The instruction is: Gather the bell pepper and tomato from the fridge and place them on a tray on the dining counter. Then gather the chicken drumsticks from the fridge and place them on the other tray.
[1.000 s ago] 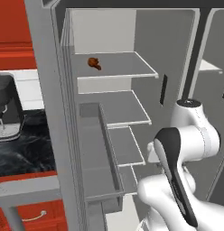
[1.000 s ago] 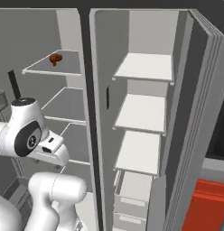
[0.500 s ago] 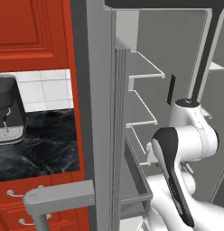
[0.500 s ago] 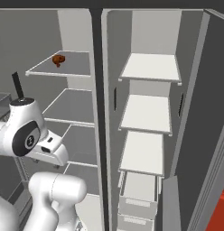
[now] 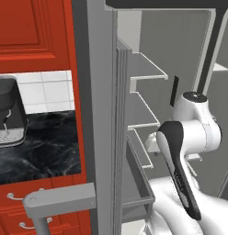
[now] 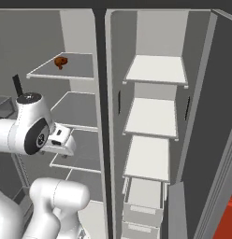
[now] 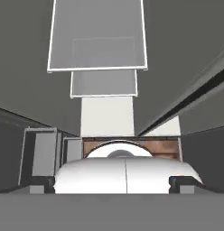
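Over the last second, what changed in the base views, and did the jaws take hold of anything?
The base has swung: in the left base view the fridge door edge now fills the middle, with the red cabinets in view. That is the camera moving, not the things. The jaws took hold of nothing and stay open. The dark drumstick stays on its upper shelf; the arm stays folded.

No readable text, labels, brands, numbers or signs anywhere.

Fridge interior rendered pale grey; drumstick coloured red-brown; cabinets finished red; countertop patterned black with white veins.
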